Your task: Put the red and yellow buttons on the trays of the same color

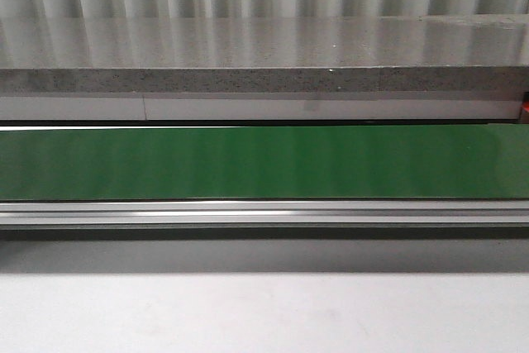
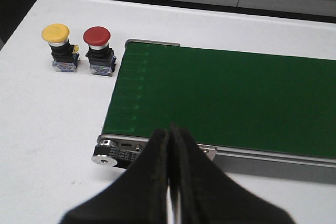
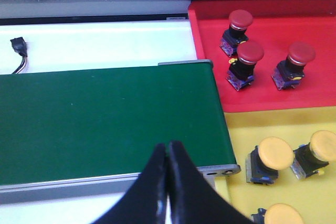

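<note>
In the left wrist view a yellow button (image 2: pixel 56 33) and a red button (image 2: pixel 97 36) stand side by side on the white table, just off the end of the green belt (image 2: pixel 226 98). My left gripper (image 2: pixel 170 129) is shut and empty, over the belt's near rail, well short of both buttons. In the right wrist view the red tray (image 3: pixel 273 85) holds three red buttons (image 3: pixel 249 53), and the yellow tray (image 3: pixel 247 203) holds three yellow buttons (image 3: pixel 275 153). My right gripper (image 3: pixel 168 146) is shut and empty over the belt's (image 3: pixel 105 119) near edge. The front view shows neither gripper.
The front view shows only the green conveyor belt (image 1: pixel 264 161), its metal rail (image 1: pixel 264 214) and a grey stone counter (image 1: pixel 264 55) behind. A black roller (image 2: pixel 113 155) sits at the belt's end. A small wired connector (image 3: pixel 19 45) lies on the white table behind the belt.
</note>
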Tool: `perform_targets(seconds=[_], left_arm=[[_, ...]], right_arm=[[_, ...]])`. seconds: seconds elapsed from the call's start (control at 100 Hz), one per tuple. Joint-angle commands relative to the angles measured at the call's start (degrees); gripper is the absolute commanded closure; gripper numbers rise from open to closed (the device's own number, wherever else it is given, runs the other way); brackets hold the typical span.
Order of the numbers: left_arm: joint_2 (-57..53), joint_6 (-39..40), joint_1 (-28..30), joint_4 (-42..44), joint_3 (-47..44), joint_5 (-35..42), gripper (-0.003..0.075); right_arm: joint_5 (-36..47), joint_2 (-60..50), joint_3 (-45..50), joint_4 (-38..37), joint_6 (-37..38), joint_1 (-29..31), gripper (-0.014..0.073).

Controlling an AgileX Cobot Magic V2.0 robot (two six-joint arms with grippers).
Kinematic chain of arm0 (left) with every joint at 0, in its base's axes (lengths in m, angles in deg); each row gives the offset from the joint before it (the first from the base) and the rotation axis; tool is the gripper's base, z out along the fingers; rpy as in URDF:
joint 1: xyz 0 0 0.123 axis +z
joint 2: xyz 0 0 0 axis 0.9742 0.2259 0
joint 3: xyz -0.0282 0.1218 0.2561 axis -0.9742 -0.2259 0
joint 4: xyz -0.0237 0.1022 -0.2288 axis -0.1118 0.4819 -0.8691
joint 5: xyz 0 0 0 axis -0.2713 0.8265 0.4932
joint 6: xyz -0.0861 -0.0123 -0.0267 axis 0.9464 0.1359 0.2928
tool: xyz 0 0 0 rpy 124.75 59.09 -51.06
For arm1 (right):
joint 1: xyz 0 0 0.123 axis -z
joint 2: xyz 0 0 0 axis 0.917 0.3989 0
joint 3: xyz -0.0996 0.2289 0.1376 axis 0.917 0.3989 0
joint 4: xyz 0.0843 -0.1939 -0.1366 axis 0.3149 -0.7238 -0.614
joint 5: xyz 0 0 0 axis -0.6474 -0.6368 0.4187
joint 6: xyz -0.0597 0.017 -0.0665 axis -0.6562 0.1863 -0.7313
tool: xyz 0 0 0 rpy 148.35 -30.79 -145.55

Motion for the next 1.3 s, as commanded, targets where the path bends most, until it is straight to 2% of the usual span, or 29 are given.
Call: perform_targets(seconds=[0.0,0.08,0.15,0.24,0.31,0.32,0.37,0.44,0.59,0.76,0.93,1.1,1.29], left_arm=[[0.1,0.1,-0.6,0.0,1.6,4.4,0.0739],[0.1,0.1,-0.6,0.0,1.6,4.4,0.0732],[0.1,0.1,-0.6,0.0,1.6,4.4,0.0679],[0.1,0.1,-0.6,0.0,1.6,4.4,0.0521],[0.1,0.1,-0.6,0.0,1.6,4.4,0.0339],[0.1,0.1,-0.6,0.0,1.6,4.4,0.0339],[0.1,0.1,-0.6,0.0,1.6,4.4,0.0217],[0.1,0.1,-0.6,-0.2,1.6,4.4,0.0125],[0.1,0.4,-0.6,0.0,1.6,5.5,0.0112],[4.5,5.5,0.9,2.8,5.4,6.4,0.0112],[16.3,9.9,6.4,6.2,14.6,5.6,0.0113],[29.2,10.0,13.7,2.1,24.0,5.1,0.0113],[41.6,10.0,16.0,-0.6,29.9,5.1,0.0113]], right_arm=[[2.8,-0.1,-1.4,-0.8,-0.4,-0.1,0.0661],[2.8,-0.1,-1.4,-0.8,-0.4,-0.1,0.0661],[2.8,-0.1,-1.4,-0.8,-0.4,-0.1,0.0661],[2.8,-0.1,-1.4,-0.8,-0.4,-0.1,0.0661],[2.8,-0.1,-1.4,-0.8,-0.4,-0.1,0.0661],[2.8,-0.1,-1.4,-0.8,-0.4,-0.1,0.0661],[2.8,-0.1,-1.4,-0.8,-0.4,-0.1,0.0661],[2.8,-0.1,-1.4,-0.8,-0.4,-0.1,0.0661],[2.8,-0.1,-1.4,-0.8,-0.4,-0.1,0.0661],[2.8,-0.1,-1.4,-0.8,-0.4,-0.1,0.0661],[2.8,-0.1,-1.4,-0.8,-0.4,-0.1,0.0661],[2.8,-0.1,-1.4,-0.8,-0.4,-0.1,0.0661],[2.8,-0.1,-1.4,-0.8,-0.4,-0.1,0.0661]])
